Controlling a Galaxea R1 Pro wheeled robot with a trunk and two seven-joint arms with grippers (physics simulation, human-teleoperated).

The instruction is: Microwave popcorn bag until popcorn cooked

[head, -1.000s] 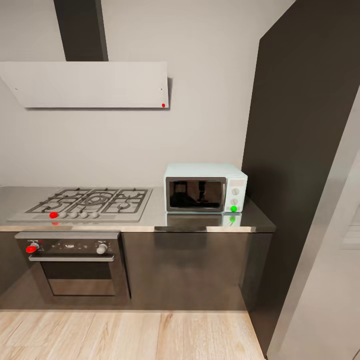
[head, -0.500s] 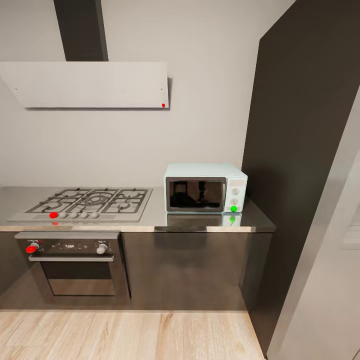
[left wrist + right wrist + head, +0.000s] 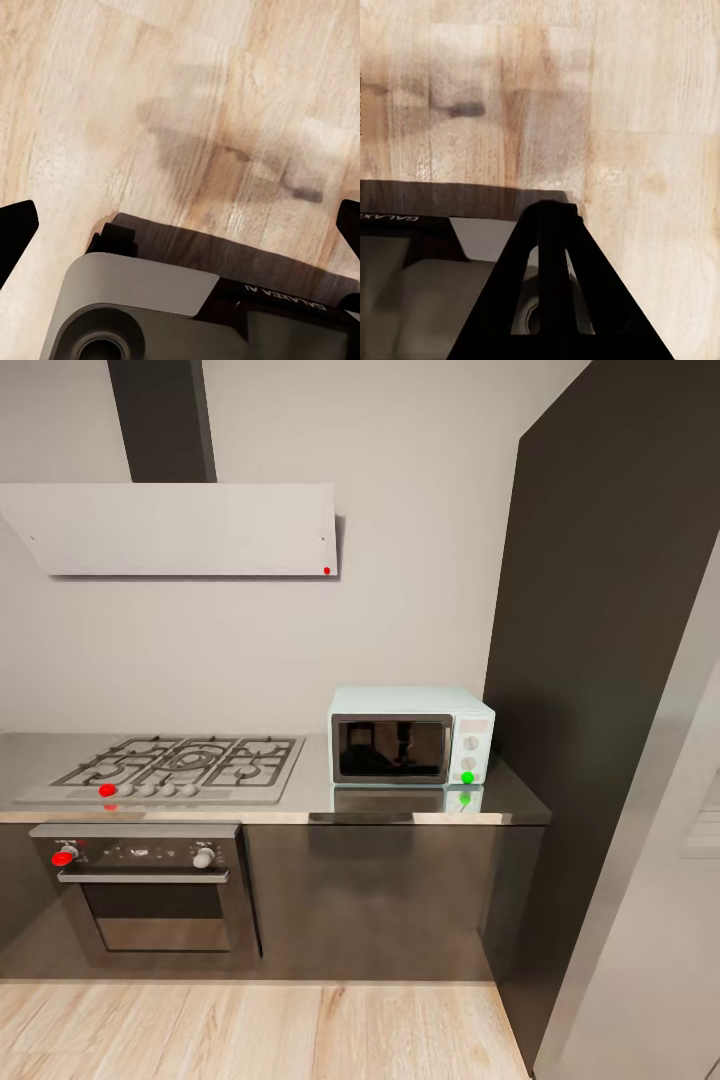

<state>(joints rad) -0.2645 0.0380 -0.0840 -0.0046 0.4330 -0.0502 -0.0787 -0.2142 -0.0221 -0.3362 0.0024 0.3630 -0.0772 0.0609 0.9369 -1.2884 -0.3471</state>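
From your head camera, the microwave (image 3: 411, 735) stands on the countertop (image 3: 400, 803) at its right end, pale blue, its dark glass door shut, with two knobs and a lit green light (image 3: 467, 777) on the panel at its right side; the steel in front mirrors both door and light. Something dim sits behind the glass, but you cannot tell what it is. Left of the microwave, a bare strip of steel apart, lies the gas hob (image 3: 175, 765) with a red knob at its front left. Below the hob, set into the dark cabinet fronts, is the built-in oven (image 3: 145, 890) with its own red knob. Up on the wall, above the hob and left of the microwave, hangs the pale extractor hood (image 3: 180, 528) under a dark chimney. Hard against the microwave's right stands a tall dark cabinet (image 3: 590, 690), closing off that side. Wooden floor (image 3: 260, 1030) lies between you and the cabinets. From your left wrist camera, the left gripper (image 3: 180, 225) looks down at wooden floor and the robot's grey base (image 3: 150, 315); its two dark fingertips (image 3: 15, 229) sit wide apart at the picture's edges, nothing between them. From your right wrist camera, the right gripper (image 3: 549, 225) also hangs over floor and base, its fingers drawn together into a single dark wedge, holding nothing.
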